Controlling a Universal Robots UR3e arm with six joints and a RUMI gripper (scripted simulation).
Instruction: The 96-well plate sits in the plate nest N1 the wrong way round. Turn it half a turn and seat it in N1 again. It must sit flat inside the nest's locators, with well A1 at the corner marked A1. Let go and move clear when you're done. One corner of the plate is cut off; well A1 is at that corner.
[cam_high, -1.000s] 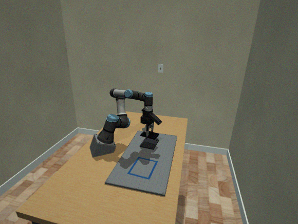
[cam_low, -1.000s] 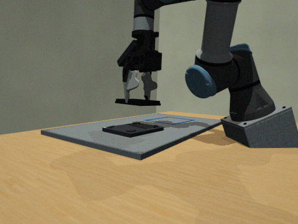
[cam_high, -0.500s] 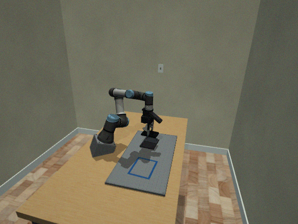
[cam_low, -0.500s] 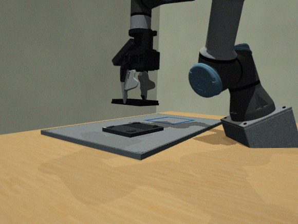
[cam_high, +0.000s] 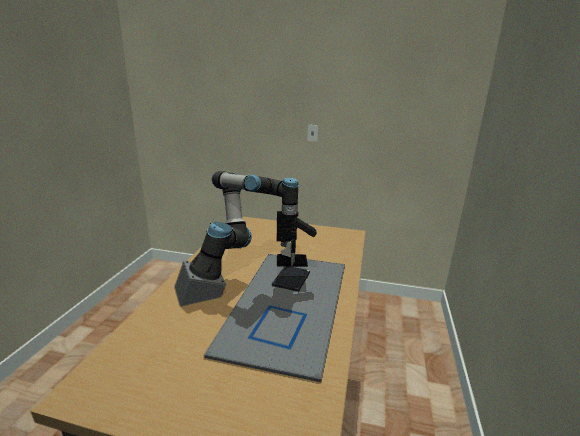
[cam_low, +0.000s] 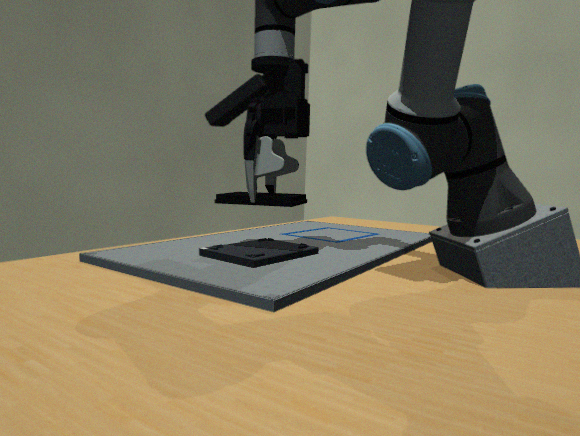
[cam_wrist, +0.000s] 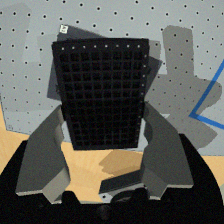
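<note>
My gripper (cam_low: 260, 192) is shut on the black 96-well plate (cam_low: 261, 199) and holds it level in the air above the nest. In the wrist view the plate (cam_wrist: 102, 92) fills the space between the two grey fingers, gripped on its long sides. The dark plate nest N1 (cam_low: 258, 251) lies empty on the grey mat, below and slightly to the side of the plate. It shows in the top view (cam_high: 291, 279) under the plate (cam_high: 296, 260). A small white corner label (cam_wrist: 63, 29) on the nest peeks out past the plate's far left corner. I cannot make out the cut corner.
A blue square outline (cam_high: 278, 326) is marked on the grey perforated mat (cam_high: 280, 315) nearer the table's front. The arm's base (cam_low: 505, 250) stands on the wooden table beside the mat.
</note>
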